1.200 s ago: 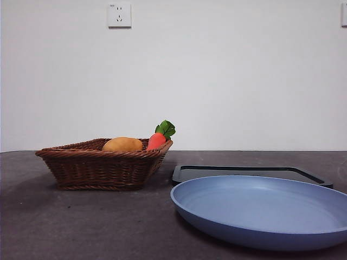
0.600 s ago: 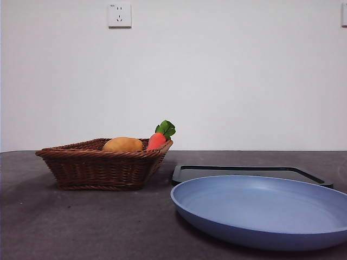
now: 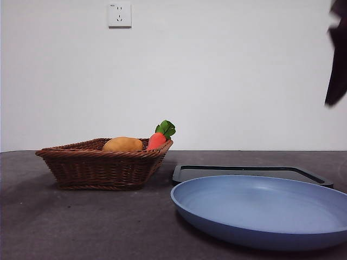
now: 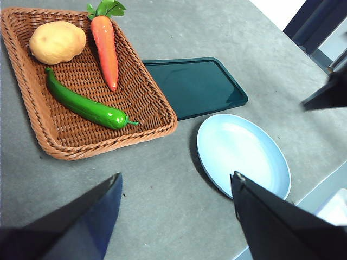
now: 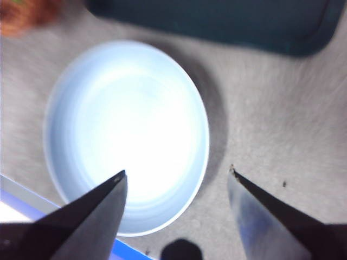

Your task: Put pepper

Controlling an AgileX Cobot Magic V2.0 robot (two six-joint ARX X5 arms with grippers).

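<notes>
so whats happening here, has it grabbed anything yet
Nothing is held yet. The pepper lies in the wicker basket beside the carrot toy and the potato. The right gripper is open above the bare blue plate, showing as a dark tip at the front view's top right corner. The left gripper is open, high over the table, away from the basket. A dark green tray sits beside the plate.

Glossy dark-green pepper (image 4: 85, 106); woven brown basket (image 4: 158, 122); pale blue plate (image 3: 260, 206); dark-green tray (image 4: 195, 85).
</notes>
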